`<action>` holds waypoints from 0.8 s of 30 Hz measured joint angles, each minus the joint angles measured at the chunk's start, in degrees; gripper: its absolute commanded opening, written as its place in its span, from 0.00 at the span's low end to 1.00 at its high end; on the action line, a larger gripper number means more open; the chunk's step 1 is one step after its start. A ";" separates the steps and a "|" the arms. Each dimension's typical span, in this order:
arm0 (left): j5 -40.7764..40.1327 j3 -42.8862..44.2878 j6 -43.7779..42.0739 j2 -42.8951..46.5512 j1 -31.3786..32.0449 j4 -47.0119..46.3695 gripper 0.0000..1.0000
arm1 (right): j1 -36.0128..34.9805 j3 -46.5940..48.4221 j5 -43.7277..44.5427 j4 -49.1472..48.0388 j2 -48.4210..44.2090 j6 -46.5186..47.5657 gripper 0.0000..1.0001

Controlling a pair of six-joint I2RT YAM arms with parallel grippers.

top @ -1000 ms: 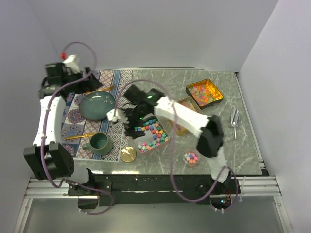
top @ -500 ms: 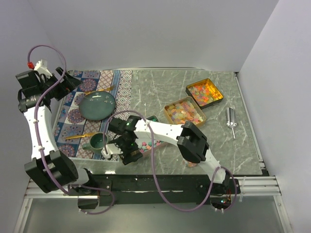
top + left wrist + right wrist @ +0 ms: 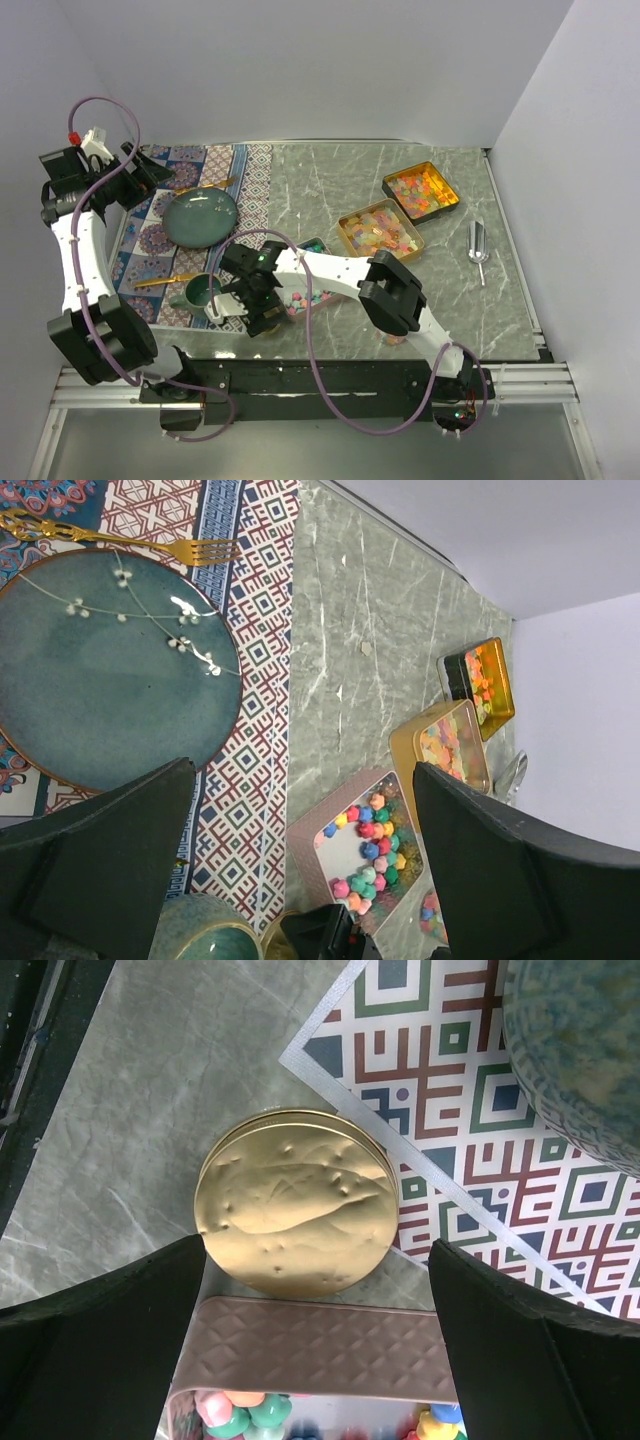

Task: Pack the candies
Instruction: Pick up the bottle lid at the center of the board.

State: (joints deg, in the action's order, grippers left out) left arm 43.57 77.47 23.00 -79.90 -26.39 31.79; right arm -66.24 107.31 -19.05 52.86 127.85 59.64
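The right gripper [image 3: 318, 1280] hung with its two fingers spread wide and nothing between them, straight above a round dented gold metal lid [image 3: 295, 1200]. The lid lay flat on the grey marbled table top [image 3: 110, 1110] at the near left, by the corner of the geometric patterned placemat [image 3: 470, 1140] and just beside the quilted rim of a pink rectangular tray [image 3: 310, 1350]. That stance looked like the set-up for a top-down pinch on the lid, probably to close a container later.

The candies [image 3: 370, 845], small pastel star-like pieces, sat loose in the pink tray. More candies filled two gold rectangular tins [image 3: 380, 228] further right and far on the table, so packing seemed barely begun. A silver metal scoop [image 3: 476, 243] lay alone at the right, well apart from both arms.

The left gripper [image 3: 300, 810] was also held wide apart and empty, raised high over the far left above the teal glazed plate [image 3: 110, 670] and gold fork [image 3: 150, 548]. It seemed parked there to leave the right arm room to reach across
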 measured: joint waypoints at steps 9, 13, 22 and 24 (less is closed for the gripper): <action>0.61 -0.02 0.26 -0.24 0.00 -0.83 0.97 | 0.28 -0.50 -1.75 0.92 1.16 0.31 1.00; 0.59 -0.26 0.44 -0.24 0.00 -1.40 0.97 | 0.28 -1.25 -1.77 0.61 1.27 0.52 1.00; 0.59 -1.86 1.53 -0.24 0.00 -3.26 0.97 | 0.28 -4.37 -0.92 -1.73 0.66 0.04 0.97; 0.59 -2.29 1.79 -0.24 0.00 -3.28 0.97 | 0.28 -6.25 -0.90 -3.39 -0.37 0.07 0.91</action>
State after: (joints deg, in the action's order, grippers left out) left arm 44.16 75.18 24.80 -80.14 -26.39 28.51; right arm -65.95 101.06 -19.94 49.47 127.48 59.70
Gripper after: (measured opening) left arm 0.966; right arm 0.982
